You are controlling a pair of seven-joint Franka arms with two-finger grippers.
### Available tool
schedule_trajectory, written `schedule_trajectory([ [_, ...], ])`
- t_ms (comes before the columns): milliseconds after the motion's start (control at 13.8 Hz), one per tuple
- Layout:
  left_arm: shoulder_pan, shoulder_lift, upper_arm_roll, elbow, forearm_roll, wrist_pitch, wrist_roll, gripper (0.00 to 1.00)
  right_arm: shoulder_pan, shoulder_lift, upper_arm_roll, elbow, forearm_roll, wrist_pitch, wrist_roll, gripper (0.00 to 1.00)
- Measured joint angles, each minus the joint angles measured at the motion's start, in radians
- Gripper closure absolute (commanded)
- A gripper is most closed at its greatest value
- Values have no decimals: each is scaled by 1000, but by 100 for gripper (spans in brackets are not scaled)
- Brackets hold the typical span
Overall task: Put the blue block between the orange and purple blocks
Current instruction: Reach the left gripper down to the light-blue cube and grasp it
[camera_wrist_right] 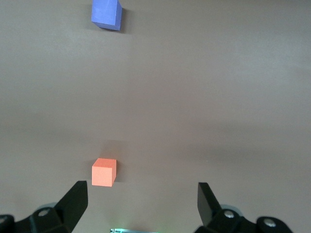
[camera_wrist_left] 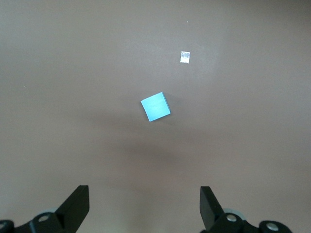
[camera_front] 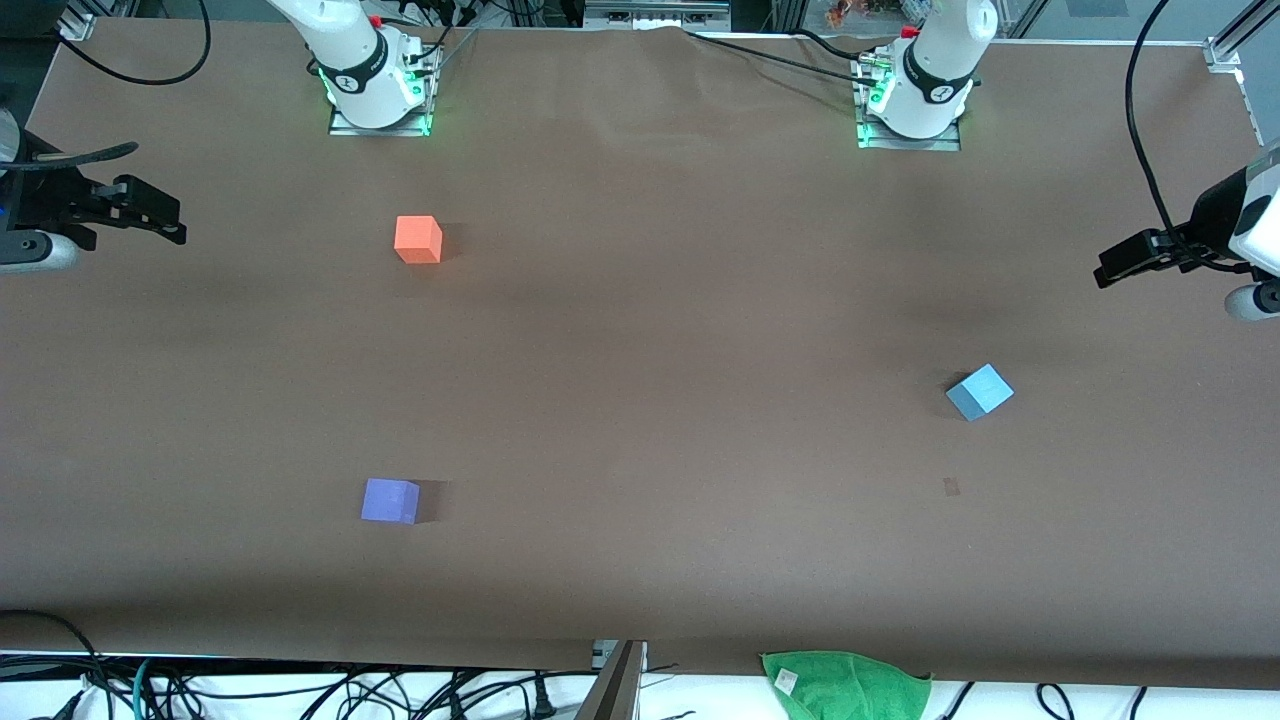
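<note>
The sky-blue block [camera_front: 979, 391] lies alone on the brown table toward the left arm's end, turned at an angle; it also shows in the left wrist view [camera_wrist_left: 155, 106]. The orange block [camera_front: 418, 240] and the purple block [camera_front: 390, 500] stand toward the right arm's end, the purple one nearer the front camera, with a wide bare gap between them; the right wrist view shows the orange block [camera_wrist_right: 104, 172] and the purple block [camera_wrist_right: 106, 14]. My left gripper [camera_front: 1108, 272] [camera_wrist_left: 144, 204] hangs high at its table end, open and holding nothing. My right gripper [camera_front: 172, 225] [camera_wrist_right: 142, 199] hangs open at the other end.
A small pale mark [camera_front: 951, 486] sits on the table [camera_front: 650, 400] nearer the front camera than the blue block. A green cloth [camera_front: 848, 685] and loose cables lie off the table's near edge. Both arm bases stand along the edge farthest from the front camera.
</note>
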Motion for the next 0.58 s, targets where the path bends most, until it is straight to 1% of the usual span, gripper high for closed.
schedule_trajectory([
  [218, 1, 3, 1, -10, 0, 1, 0, 0, 0, 0, 0, 0, 0, 0, 0, 0],
  [364, 3, 19, 2, -52, 0, 27, -2, 0, 0, 0, 0, 0, 0, 0, 0, 0],
  [509, 9, 55, 5, -129, 0, 132, -8, 0, 0, 0, 0, 0, 0, 0, 0, 0],
  [582, 21, 78, 9, -195, 0, 237, -11, 0, 0, 0, 0, 0, 0, 0, 0, 0],
])
